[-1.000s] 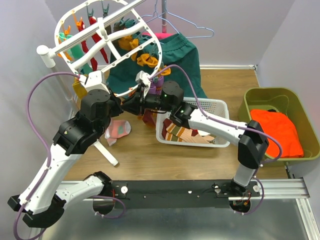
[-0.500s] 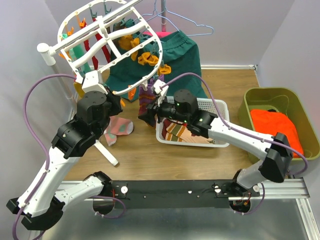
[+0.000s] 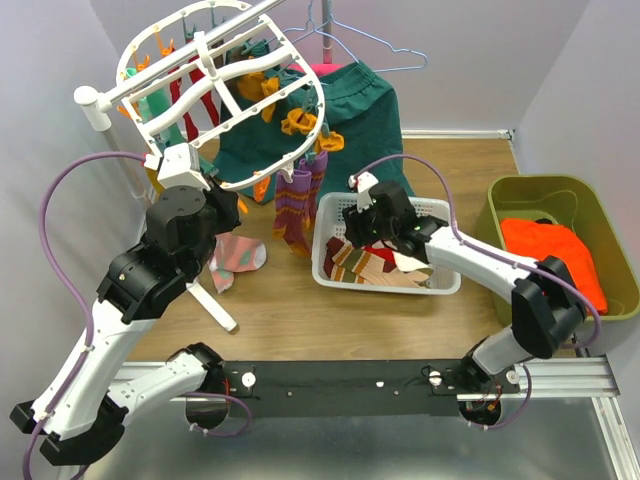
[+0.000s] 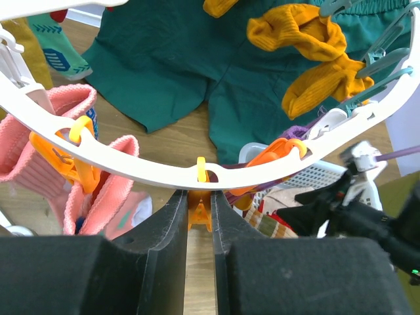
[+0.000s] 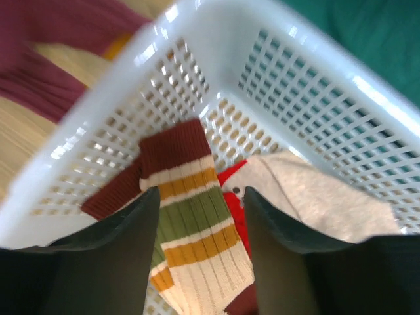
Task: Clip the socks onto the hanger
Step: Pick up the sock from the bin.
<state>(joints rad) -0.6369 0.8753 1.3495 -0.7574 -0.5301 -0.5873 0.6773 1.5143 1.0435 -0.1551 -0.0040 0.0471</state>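
The white lattice hanger (image 3: 215, 75) hangs at the back left with red, teal and mustard socks (image 3: 285, 115) clipped on. A maroon striped pair (image 3: 296, 205) dangles from its near rim. My left gripper (image 3: 238, 203) is at that rim (image 4: 144, 164), its jaws closed on a small orange clip (image 4: 200, 213); pink socks (image 4: 39, 138) hang to the left. My right gripper (image 3: 352, 236) is open over the white basket (image 3: 440, 282). In the right wrist view a maroon, green and mustard striped sock (image 5: 190, 223) lies between its fingers (image 5: 201, 193), untouched, beside a red (image 5: 233, 187) and a grey sock (image 5: 315, 203).
A pink and teal sock (image 3: 238, 258) hangs above the table by the stand's white leg (image 3: 215, 305). A dark green garment (image 3: 350, 110) hangs behind under wire hangers (image 3: 370, 45). A green bin (image 3: 600, 215) with an orange cloth (image 3: 555, 260) stands at the right.
My right arm has pulled away from the hanger rim and swung right and down over the basket. The maroon striped socks now hang from the rim. My left gripper stays at the rim.
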